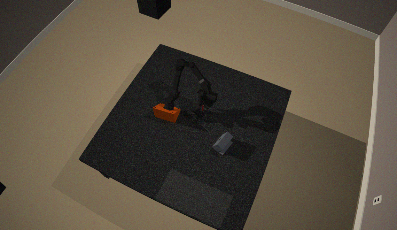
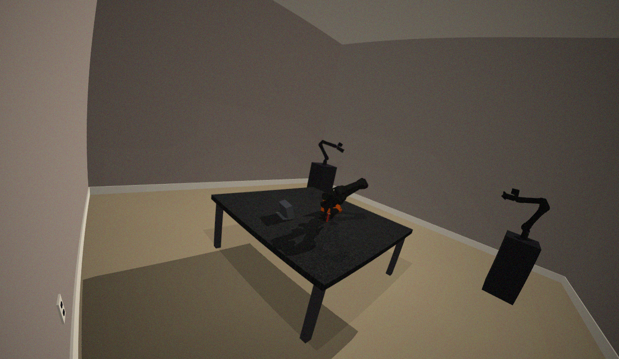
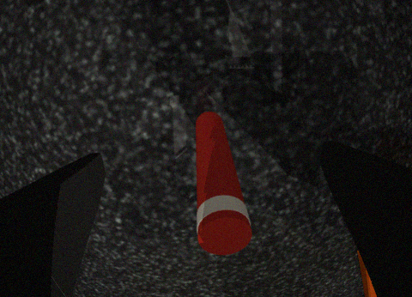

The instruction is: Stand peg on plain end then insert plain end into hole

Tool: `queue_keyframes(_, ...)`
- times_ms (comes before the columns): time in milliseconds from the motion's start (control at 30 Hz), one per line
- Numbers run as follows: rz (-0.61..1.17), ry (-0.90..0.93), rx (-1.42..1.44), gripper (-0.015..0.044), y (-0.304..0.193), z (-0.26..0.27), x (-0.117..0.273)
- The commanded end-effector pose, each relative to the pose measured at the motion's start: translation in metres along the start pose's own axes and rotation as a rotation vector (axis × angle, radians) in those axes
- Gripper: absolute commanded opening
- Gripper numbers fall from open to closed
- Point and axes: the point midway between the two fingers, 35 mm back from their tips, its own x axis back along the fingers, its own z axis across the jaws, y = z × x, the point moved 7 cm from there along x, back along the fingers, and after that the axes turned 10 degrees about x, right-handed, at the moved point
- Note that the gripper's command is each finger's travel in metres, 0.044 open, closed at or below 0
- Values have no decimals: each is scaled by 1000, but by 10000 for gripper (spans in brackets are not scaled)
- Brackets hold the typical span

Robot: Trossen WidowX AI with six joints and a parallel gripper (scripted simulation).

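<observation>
The red peg stands upright on the dark table, its white-banded end up and its plain end down. My gripper is open, with one finger on each side of the peg in the wrist view. Gaps show between the peg and both fingers, so it is not gripped. In the top view the dark fingers are hard to tell from the arm and table. The grey sloped panel stands apart from the peg; its hole shows as a small dark spot in the top view.
The orange arm base is beside the peg and gripper. The exterior view shows two black pedestals with small arms, one behind the table and one to its right. Shadows of the arm and panel fall across the table.
</observation>
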Motion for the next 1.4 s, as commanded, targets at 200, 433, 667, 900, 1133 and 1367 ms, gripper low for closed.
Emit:
queue_keyframes(200,0,0,0,230,0,0,0)
queue_keyframes(433,0,0,0,46,0,0,0)
queue_keyframes(667,0,0,0,0,0,0,0)
queue_keyframes(900,-1,-4,-2,0,3,0,17)
queue_keyframes(1133,0,-6,-4,0,5,-1,44)
queue_keyframes(1367,3,-3,-6,0,5,-1,68)
